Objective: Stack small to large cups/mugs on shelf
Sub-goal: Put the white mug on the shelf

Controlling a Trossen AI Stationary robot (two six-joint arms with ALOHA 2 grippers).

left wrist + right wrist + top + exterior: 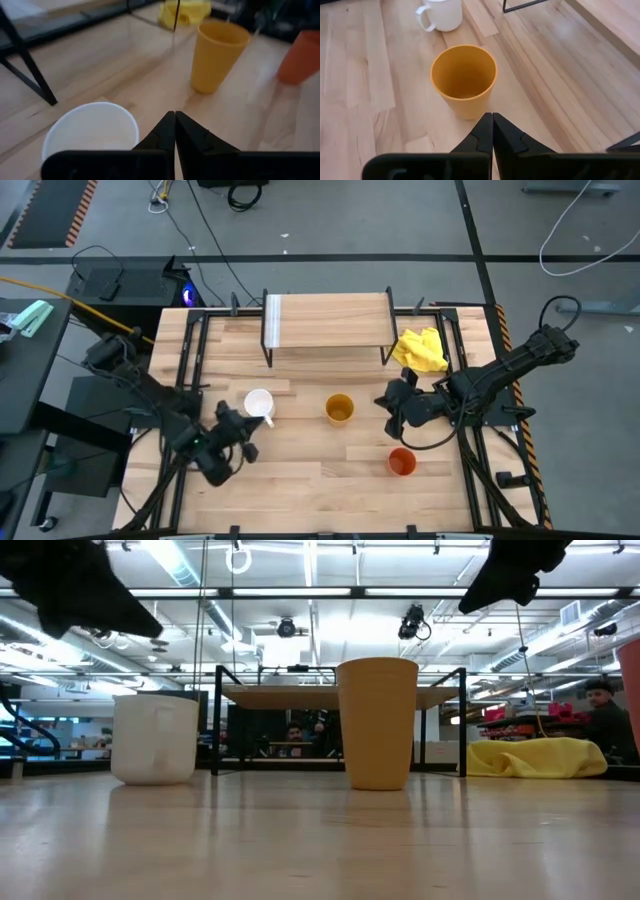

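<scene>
Grey concrete floor with loose cables surrounds my light-wood plank tabletop (300, 480), and the low view looks past it into a lit workshop where 2 people sit in the distance.

At the far edge of the table I see the low light-wood shelf on thin black legs (330, 320), its board bare apart from a pale strip at its left end. A crumpled yellow cloth (421, 349) lies just beside the shelf's right legs.

All 3 cups stand upright on the tabletop, none on the shelf. The white ceramic mug with a handle (259, 404) is in front of the shelf's left part, the tall yellow-orange plastic cup (340, 409) stands near the middle, well apart from the mug, and the small orange-red cup (402, 462) sits nearer the front edge on the right.

My left gripper (243, 427) hangs above the table just beside the white mug, on its front-left side; from its wrist view the 2 dark fingers (165, 135) are pressed together, holding nothing.

My right gripper (391, 406) hovers between the yellow-orange cup and the orange-red cup (closer to the latter's far side), pointing toward the yellow-orange cup. Its fingers (485, 132) are likewise closed tip to tip and empty.
</scene>
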